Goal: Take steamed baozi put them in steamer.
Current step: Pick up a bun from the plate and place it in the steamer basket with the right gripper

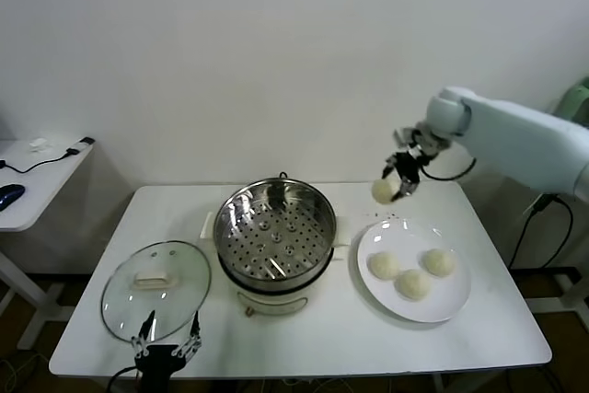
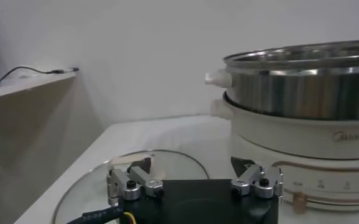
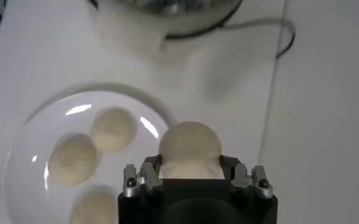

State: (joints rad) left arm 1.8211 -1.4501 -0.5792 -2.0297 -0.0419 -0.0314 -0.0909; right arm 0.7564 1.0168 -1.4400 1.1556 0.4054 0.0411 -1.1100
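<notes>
Cream-white dough: one baozi (image 1: 383,190) is clamped between the fingers of the right gripper (image 1: 402,175), held in the air above the far right part of the table (image 1: 304,342), beyond the far edge of the white plate (image 1: 451,296). The wrist view confirms the jaws closed on both sides of the bun, with the plate below it.

Three more baozi (image 1: 412,273) remain on the plate, grouped near its centre, at the right side of the table.

The steamer (image 1: 274,232) stands at the table centre, uncovered, its perforated tray bare. The glass lid (image 1: 156,290) lies flat near the front left corner.

The left gripper (image 1: 166,345) is parked at the front edge, just over the lid's near rim, jaws apart and holding nothing.

Judged step: carry the held bun across to the steamer and release it onto the tray.

Hazards from this point:
- The bun is soft; excess clamping force may dent it, and a light grip may let it slip during the carry.
- A low path may knock the bun against the steamer's steel rim.
- Release off-centre or from too high may let the bun roll against the pot wall.
</notes>
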